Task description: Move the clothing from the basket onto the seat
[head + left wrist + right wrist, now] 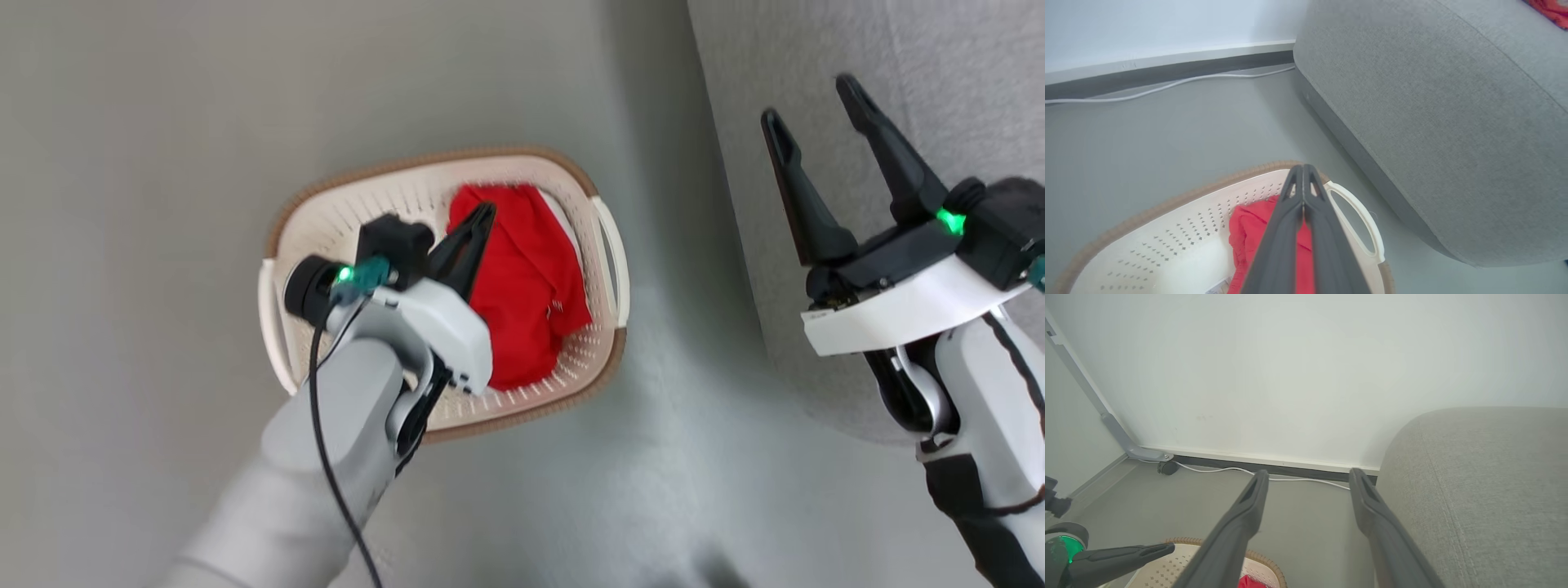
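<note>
Head looks down; 3 views share basket [353, 206].

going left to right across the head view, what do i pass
left gripper → clothing → right gripper

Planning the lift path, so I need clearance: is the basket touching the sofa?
Apart. The left wrist view shows a strip of bare floor between the basket and the sofa; the head view shows the same gap.
</note>
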Motion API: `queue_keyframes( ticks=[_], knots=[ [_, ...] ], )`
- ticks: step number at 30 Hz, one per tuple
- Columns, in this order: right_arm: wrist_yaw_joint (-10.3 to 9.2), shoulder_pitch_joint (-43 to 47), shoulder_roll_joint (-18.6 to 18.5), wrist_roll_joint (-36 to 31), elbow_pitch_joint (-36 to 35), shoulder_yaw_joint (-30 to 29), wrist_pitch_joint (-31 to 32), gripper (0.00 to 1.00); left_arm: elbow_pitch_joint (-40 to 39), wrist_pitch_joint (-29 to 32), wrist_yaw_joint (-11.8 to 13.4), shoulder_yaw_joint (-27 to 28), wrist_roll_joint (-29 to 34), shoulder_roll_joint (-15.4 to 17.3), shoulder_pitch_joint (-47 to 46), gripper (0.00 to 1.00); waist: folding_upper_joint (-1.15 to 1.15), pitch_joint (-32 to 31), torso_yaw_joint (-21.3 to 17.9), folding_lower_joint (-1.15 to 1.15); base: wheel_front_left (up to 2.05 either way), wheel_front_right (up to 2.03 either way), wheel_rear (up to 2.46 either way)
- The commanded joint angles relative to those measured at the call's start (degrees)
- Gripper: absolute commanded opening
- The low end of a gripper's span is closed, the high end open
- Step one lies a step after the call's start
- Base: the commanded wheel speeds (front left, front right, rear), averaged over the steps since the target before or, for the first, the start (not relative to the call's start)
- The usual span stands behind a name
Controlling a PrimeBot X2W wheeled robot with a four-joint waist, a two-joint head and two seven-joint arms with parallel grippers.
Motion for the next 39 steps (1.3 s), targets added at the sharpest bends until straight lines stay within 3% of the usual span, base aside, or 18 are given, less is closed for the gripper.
queue_keyframes(
  ticks=[1,3,4,5,14,25,39],
  knots=[
    [0.07,2.99,-0.41,0.19,-0.72,0.23,-0.29,1.00,-2.42,-0.50,0.14,3.27,2.27,0.86,2.93,0.00,0.00,-3.83,1.47,0.00,0.00,0.00,0.00],
    [0.07,4.09,-0.27,0.24,-0.12,-0.03,-0.29,1.00,-5.00,-0.50,-0.03,6.88,5.58,0.91,5.87,0.00,0.00,-5.66,1.84,0.00,0.00,0.00,0.00],
    [0.07,4.61,-0.16,0.25,0.21,-0.08,-0.29,1.00,-6.32,-0.50,-0.17,8.69,7.05,0.89,7.34,0.34,0.00,-6.57,1.96,0.00,0.00,0.00,0.00],
    [0.07,5.10,-0.01,0.24,0.52,-0.15,-0.29,1.00,-7.35,-0.50,-0.33,10.29,8.45,0.88,8.81,1.00,0.00,-7.47,2.05,0.00,0.00,0.00,0.00],
    [0.07,9.99,1.74,-0.05,3.02,-0.99,-0.29,1.00,-14.81,-0.50,-1.58,23.00,16.74,0.54,19.81,1.00,0.00,-15.70,2.97,0.00,0.00,0.00,0.00],
    [0.07,16.60,3.65,-1.21,5.04,-4.64,-0.29,1.00,-26.19,-0.50,-0.84,35.94,24.92,0.65,31.43,1.00,0.00,-24.35,4.19,0.00,0.00,0.00,0.00],
    [0.07,22.18,5.83,-3.27,5.75,-8.88,-0.29,1.00,-33.69,-0.50,0.54,45.68,30.13,0.71,40.42,1.00,0.00,-30.33,4.95,0.00,0.00,0.00,0.00]
  ],
)
